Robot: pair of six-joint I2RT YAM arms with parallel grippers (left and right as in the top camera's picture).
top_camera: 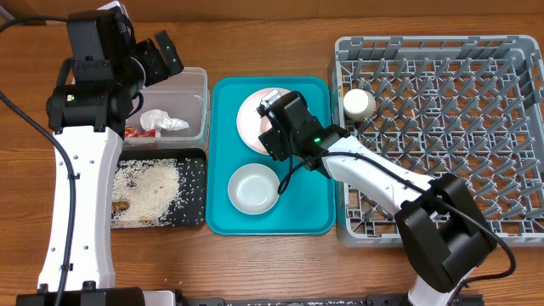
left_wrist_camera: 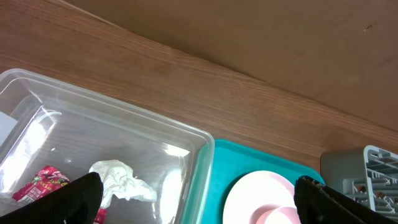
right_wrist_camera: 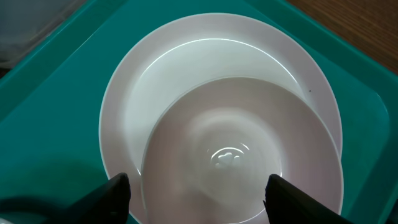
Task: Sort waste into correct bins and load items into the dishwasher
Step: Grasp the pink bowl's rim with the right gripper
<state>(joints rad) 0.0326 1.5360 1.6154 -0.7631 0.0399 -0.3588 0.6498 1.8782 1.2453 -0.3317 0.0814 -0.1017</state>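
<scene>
Overhead view is showing me the right gripper [top_camera: 274, 126] hovering over the round, glossy pink-white plate [top_camera: 252, 109] on the smooth teal tray [top_camera: 314, 204]; its fingers are standing apart, gripping nothing. The left gripper [left_wrist_camera: 199, 199] is hanging wide open above the clear plastic tub [left_wrist_camera: 124, 121], where the crumpled tissue [left_wrist_camera: 121, 180] is lying. Grainy rice scraps [top_camera: 149, 187] are covering the black tray [top_camera: 197, 212].
</scene>
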